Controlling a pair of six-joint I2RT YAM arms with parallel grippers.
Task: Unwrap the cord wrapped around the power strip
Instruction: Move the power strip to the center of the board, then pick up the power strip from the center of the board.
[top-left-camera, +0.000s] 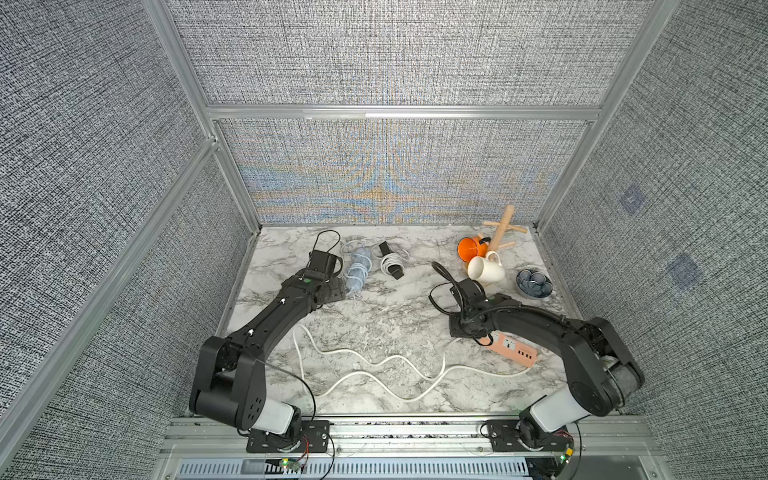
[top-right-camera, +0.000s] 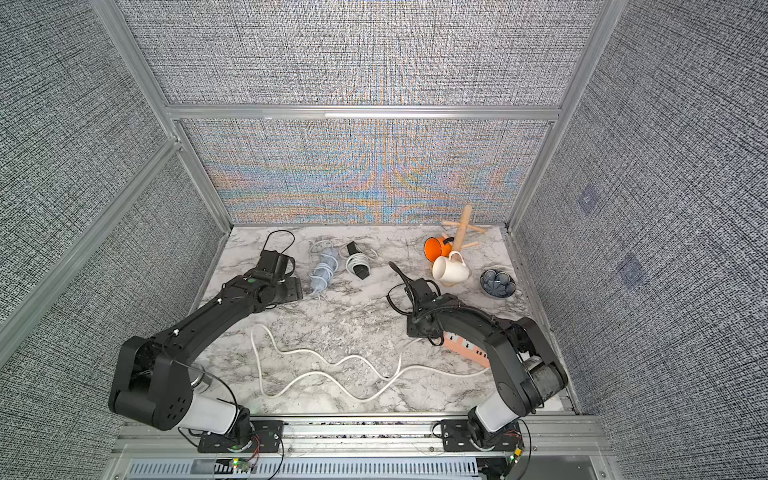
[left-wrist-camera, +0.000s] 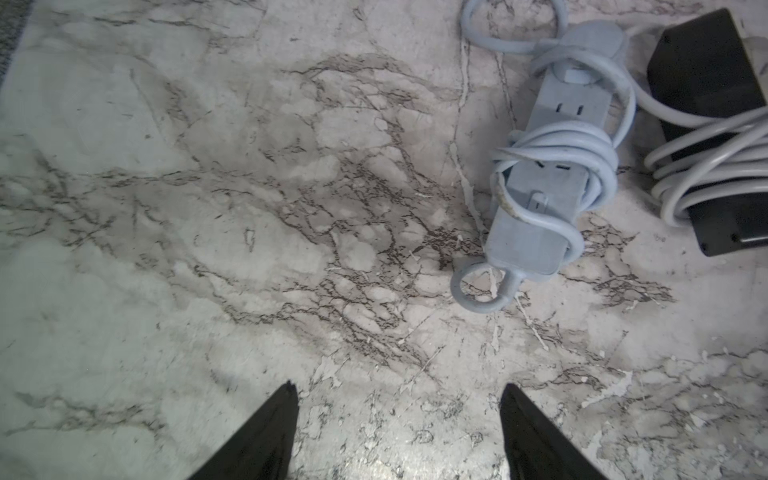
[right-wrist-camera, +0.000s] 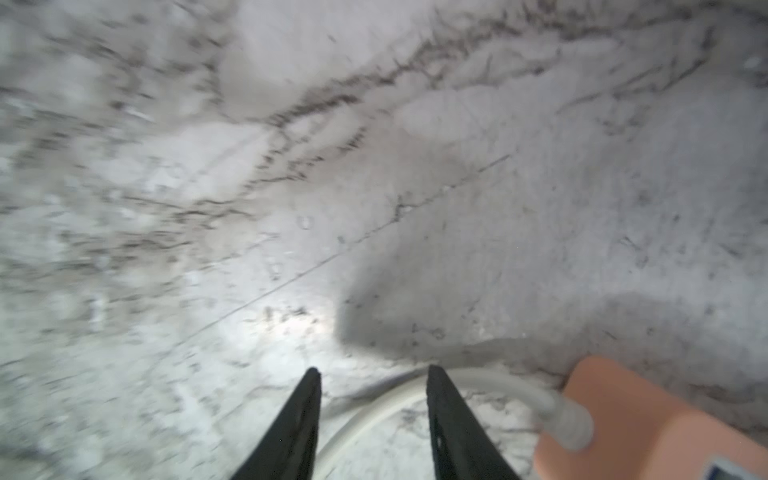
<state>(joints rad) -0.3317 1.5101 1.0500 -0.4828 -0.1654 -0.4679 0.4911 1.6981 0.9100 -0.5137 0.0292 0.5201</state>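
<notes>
A pale blue power strip (top-left-camera: 358, 270) (left-wrist-camera: 548, 174) lies at the back left with its blue cord (left-wrist-camera: 582, 153) wound round it. My left gripper (left-wrist-camera: 399, 388) (top-left-camera: 332, 291) hovers open just left of it, nothing between its fingers. A pink power strip (top-left-camera: 513, 352) (right-wrist-camera: 648, 415) lies near the front right, partly under my right arm. Its white cord (top-left-camera: 374, 361) (right-wrist-camera: 374, 411) snakes loose across the table's front. My right gripper (right-wrist-camera: 374, 370) (top-left-camera: 463, 330) is open at the pink strip's cord end. The cord runs between its fingers, unpinched.
A black power strip (top-left-camera: 392, 261) (left-wrist-camera: 706, 104) wrapped in white cord lies right of the blue one. An orange mug (top-left-camera: 471, 248), a white mug (top-left-camera: 485, 270), a wooden mug tree (top-left-camera: 503, 228) and a blue bowl (top-left-camera: 534, 283) crowd the back right. Fabric walls enclose the marble table (top-left-camera: 395, 307).
</notes>
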